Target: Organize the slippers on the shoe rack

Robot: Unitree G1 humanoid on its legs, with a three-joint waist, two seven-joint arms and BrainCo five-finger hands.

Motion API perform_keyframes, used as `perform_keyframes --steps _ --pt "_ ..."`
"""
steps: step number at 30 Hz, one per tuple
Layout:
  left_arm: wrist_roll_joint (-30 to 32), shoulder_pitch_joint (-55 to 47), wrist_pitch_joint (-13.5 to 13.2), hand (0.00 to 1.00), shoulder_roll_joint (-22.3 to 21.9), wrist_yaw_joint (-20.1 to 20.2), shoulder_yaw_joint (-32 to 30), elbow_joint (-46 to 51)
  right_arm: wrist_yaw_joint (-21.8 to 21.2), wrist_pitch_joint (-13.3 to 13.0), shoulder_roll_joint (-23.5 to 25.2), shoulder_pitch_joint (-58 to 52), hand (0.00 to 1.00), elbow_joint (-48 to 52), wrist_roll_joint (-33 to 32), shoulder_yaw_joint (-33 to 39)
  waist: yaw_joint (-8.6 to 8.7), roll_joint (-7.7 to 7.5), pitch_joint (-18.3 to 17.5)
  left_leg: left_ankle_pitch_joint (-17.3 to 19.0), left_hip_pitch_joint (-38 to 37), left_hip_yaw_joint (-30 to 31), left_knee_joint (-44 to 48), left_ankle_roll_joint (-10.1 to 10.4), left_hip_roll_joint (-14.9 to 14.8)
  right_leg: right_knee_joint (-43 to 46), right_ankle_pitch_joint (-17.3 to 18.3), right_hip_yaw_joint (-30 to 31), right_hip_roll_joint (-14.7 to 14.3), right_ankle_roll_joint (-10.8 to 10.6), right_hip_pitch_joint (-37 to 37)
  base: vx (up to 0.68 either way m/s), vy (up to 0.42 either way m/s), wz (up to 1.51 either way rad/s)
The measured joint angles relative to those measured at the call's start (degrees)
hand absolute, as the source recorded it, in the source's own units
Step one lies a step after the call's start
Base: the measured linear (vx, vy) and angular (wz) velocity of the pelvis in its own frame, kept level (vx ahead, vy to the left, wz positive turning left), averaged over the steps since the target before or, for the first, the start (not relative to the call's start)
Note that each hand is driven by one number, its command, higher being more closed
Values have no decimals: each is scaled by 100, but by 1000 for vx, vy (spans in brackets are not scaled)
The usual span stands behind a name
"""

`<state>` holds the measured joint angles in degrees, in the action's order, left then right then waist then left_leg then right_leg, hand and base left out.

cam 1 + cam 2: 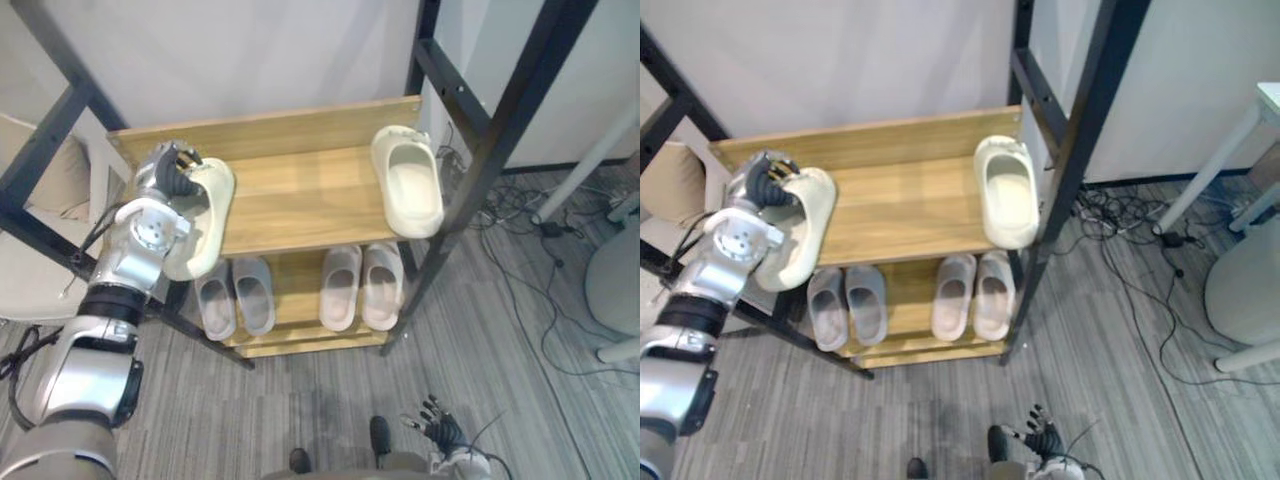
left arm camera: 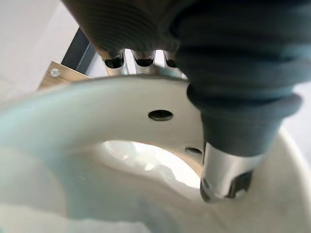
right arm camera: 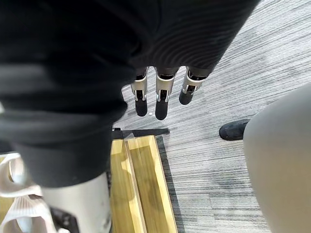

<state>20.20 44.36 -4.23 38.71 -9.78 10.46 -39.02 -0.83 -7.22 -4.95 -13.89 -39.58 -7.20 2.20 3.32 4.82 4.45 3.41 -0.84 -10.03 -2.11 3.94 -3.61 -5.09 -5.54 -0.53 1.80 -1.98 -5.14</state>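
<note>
Six slippers: two cream on the top shelf (image 1: 300,195), four lower slippers (image 1: 340,288) below. Left robot hand (image 1: 172,180) grips the left cream slipper (image 1: 205,228); right cream slipper (image 1: 410,185) lies alongside; toes to wall, long axes front-to-back. Right robot hand (image 1: 440,430) hangs low, fingers relaxed.

Top shelf (image 1: 300,195) of the wooden shoe rack (image 1: 270,130): my left hand (image 1: 172,180) curls round the upper of the left cream slipper (image 1: 212,218), which overhangs the front edge at the shelf's left end; the right cream slipper (image 1: 410,185) lies at the opposite end. Lower shelf (image 1: 297,290): a grey pair (image 1: 253,292) beside a pale pink pair (image 1: 340,287). My right hand (image 1: 440,430) hangs low above the grey carpet (image 1: 300,400), fingers loosely spread
</note>
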Motion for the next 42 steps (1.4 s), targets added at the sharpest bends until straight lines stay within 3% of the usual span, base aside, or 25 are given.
perform_keyframes --steps 8,19,31,42 --pt "10 1 0 100 -2 -1 0 20 23 -1 5 -22 0 49 0 0 6 10 8 3 -28 -34 3 -2 4 0 -21 67 -2 -3 9 -7 -1 -3" --pt "563 -239 -18 100 -42 -36 205 712 30 -2 4 -7 0 44 -1 -11 46 9 9 2 -29 22 4 -4 19 -1 -23 15 5 -4 27 -1 0 0" --pt "786 -223 36 100 -142 -375 289 851 80 -22 41 54 0 65 -17 -9 247 -25 63 52 -23 -215 5 -64 65 -2 -89 287 8 -63 -105 -4 8 -11" --pt "706 444 242 100 -752 -639 271 778 93 -2 68 42 0 247 -20 -5 344 -63 154 176 170 -602 130 -197 180 -1 -212 788 100 -180 -436 -8 22 -19"
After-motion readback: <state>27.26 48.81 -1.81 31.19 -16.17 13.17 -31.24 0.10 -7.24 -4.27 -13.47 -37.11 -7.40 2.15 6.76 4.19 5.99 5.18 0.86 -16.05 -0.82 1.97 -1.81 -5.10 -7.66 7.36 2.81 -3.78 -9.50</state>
